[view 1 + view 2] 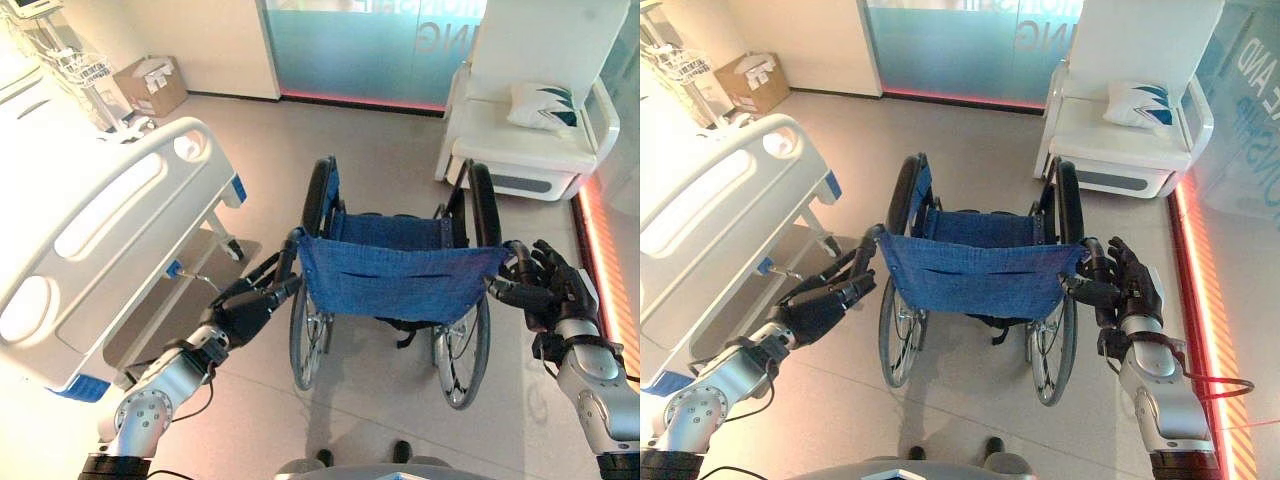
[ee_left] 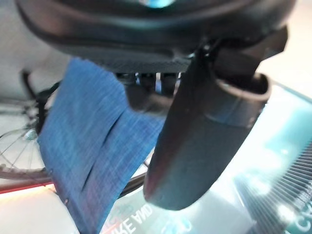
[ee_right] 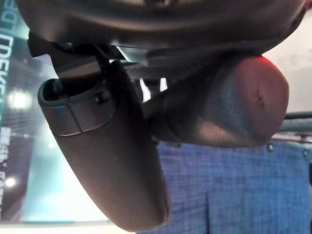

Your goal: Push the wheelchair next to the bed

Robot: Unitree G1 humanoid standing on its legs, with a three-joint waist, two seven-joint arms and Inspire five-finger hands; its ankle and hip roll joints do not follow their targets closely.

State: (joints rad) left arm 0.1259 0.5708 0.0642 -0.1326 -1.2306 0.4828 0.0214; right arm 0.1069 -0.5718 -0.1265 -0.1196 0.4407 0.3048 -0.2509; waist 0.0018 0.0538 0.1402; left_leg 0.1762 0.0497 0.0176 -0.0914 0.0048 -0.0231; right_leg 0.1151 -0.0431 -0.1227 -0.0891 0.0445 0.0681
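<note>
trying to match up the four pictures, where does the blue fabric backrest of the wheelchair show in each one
Left eye view: the blue fabric wheelchair backrest sits at centre, between the two hands.
Right eye view: centre, slightly left and higher.
Left wrist view: it hangs as a slanted blue sheet on the left side, past the left hand.
Right wrist view: lower right corner, behind the right hand.
Shared landmark: the frosted teal glass wall.

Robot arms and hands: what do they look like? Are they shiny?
The arms are smooth silver-grey metal with round joints and small bolt holes. Each ends in a dark hand: the left hand and right hand are black, with jointed fingers and a chunky, rounded thumb. A black band rings each wrist.
</note>
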